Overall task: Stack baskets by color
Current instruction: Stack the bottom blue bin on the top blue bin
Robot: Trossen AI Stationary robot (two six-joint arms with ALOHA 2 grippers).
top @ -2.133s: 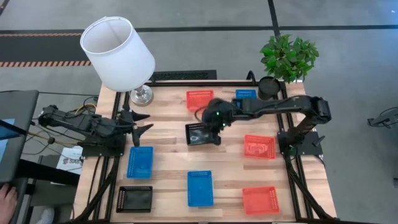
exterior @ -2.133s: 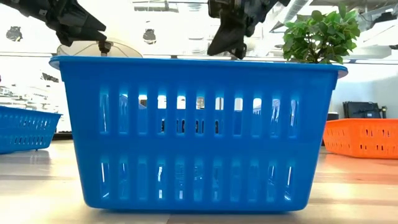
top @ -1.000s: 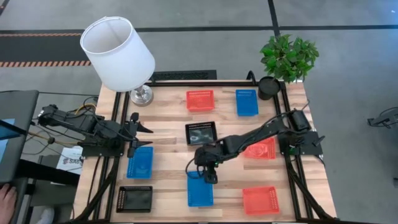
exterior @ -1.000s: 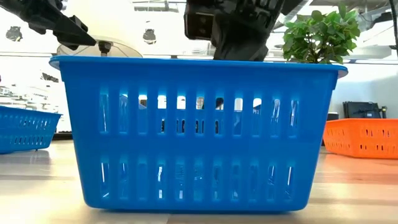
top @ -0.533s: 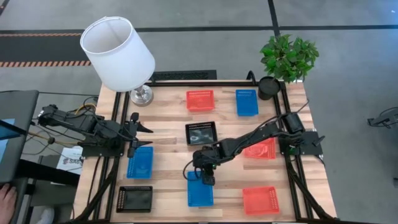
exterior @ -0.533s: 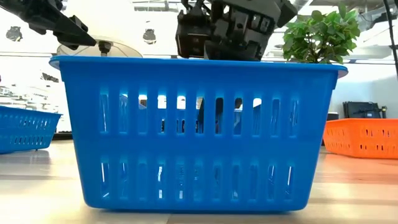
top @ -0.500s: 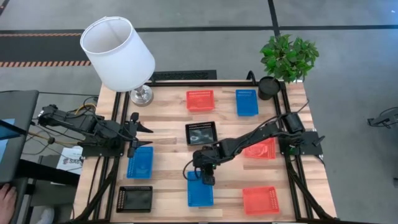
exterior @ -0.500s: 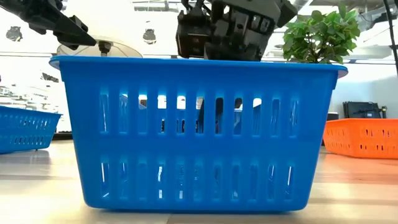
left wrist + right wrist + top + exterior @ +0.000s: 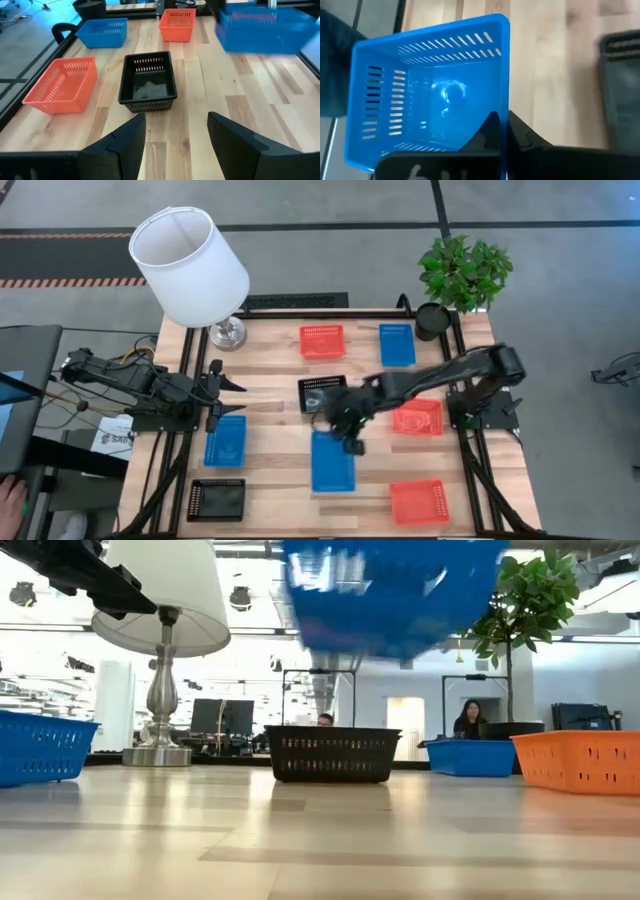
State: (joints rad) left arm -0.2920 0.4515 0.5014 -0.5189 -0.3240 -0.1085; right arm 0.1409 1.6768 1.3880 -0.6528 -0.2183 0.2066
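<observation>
My right gripper is shut on a blue basket, which shows blurred high in the low view. On the table stand a black basket, a blue basket at the left, another blue one at the far right, a black one at the near left, and three red-orange ones. My left gripper waits open at the left edge, holding nothing. My right gripper pinches the blue basket's far short wall, close to its right corner, with one finger inside the basket and the other outside. The fingers slant down from the table's right side. The basket hangs clear of the table, its opening up.
A white-shaded lamp stands at the far left corner, and a potted plant in a round black pot at the far right. Bare wood lies between the baskets in the near middle.
My right gripper has shut on the blue basket's far wall, then risen and gone toward the far right. The basket, which stood on the table close in front of the low camera, is now lifted clear and carried a little toward the far edge.
</observation>
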